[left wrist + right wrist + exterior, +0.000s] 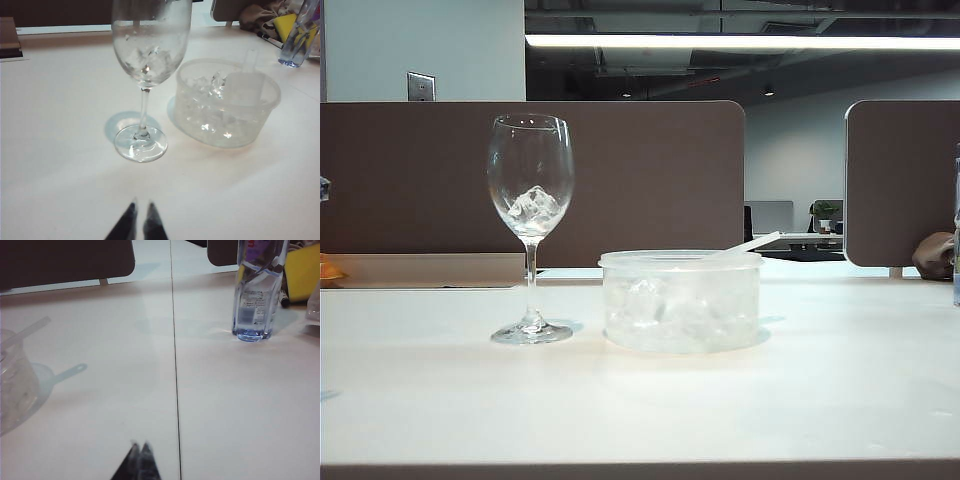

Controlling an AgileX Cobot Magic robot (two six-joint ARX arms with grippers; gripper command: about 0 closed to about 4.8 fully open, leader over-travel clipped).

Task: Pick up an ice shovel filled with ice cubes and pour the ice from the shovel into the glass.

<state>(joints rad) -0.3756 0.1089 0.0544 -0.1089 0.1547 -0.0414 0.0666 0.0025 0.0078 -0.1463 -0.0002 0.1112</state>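
The glass stands upright on the table, left of middle, with a few ice cubes in its bowl. To its right sits a round translucent tub full of ice. The ice shovel rests in the tub, its thin handle sticking out over the rim. Only a bit of the left gripper shows at the left edge of the exterior view. My left gripper hovers over bare table short of the glass, fingertips nearly together and empty. My right gripper is shut on nothing, well away from the tub.
A clear water bottle stands on the table beyond the right gripper, with a yellow object behind it. A dark seam runs across the tabletop. Brown partition panels close off the back of the table.
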